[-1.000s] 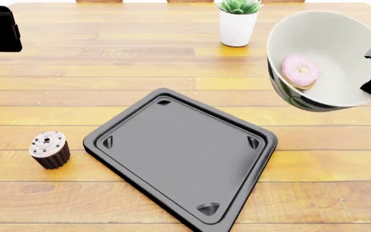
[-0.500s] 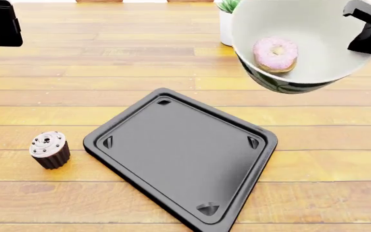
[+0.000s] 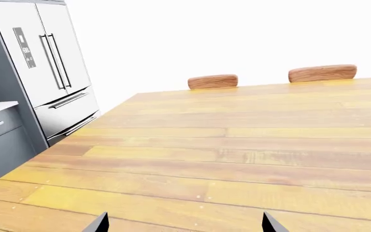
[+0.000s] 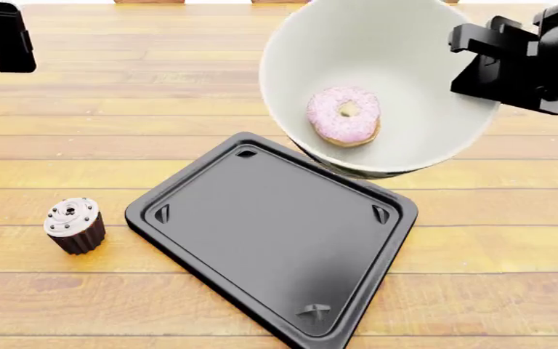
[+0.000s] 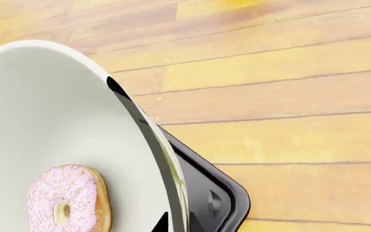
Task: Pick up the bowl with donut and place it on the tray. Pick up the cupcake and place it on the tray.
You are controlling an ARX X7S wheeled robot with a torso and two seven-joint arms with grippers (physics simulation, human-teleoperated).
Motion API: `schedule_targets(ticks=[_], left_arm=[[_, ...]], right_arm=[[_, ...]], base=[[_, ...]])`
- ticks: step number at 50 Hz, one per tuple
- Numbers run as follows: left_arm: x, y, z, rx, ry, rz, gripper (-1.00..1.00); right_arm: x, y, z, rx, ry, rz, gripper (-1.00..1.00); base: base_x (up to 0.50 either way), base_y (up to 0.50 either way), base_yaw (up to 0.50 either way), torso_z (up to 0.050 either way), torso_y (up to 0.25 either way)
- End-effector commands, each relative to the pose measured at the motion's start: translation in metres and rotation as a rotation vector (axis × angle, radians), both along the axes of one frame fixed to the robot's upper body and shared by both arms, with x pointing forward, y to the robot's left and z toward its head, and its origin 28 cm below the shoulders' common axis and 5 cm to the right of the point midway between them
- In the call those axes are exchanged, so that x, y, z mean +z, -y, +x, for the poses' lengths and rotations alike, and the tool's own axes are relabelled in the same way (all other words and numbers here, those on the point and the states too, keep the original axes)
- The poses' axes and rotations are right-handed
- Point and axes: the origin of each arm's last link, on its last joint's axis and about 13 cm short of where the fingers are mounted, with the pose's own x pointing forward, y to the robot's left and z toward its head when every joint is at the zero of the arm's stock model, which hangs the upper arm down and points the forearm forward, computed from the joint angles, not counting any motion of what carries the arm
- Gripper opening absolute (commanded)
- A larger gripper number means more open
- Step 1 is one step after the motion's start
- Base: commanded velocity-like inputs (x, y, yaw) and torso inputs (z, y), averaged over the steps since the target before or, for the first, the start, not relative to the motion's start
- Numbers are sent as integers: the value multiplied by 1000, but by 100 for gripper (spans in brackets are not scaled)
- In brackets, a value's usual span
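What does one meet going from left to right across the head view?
Left claw → cupcake → tray → donut inside the lifted bowl → right claw gripping the bowl's rim.

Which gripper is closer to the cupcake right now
Left. The left gripper hangs over the table's far left, up-table from the cupcake. The right gripper is across the tray, gripping the bowl.
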Motion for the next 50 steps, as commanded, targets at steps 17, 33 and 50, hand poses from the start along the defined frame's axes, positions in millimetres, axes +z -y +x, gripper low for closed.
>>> schedule_targets(ticks=[17,33,50], left_arm=[[-3,-1,1,-5,-10,-8,100],[-7,-2,1,0,-14,-15,100],[-11,-4,1,7,-21,-18,100]], right_arm=[[-25,-13,-10,191,-21,0,-100],[-43,-22,-5,224,-54,0,-100],[-68,-22,8,237,-111,-11,-100]], base=[[0,0,0,0,0],[0,0,0,0,1],[0,0,0,0,0]])
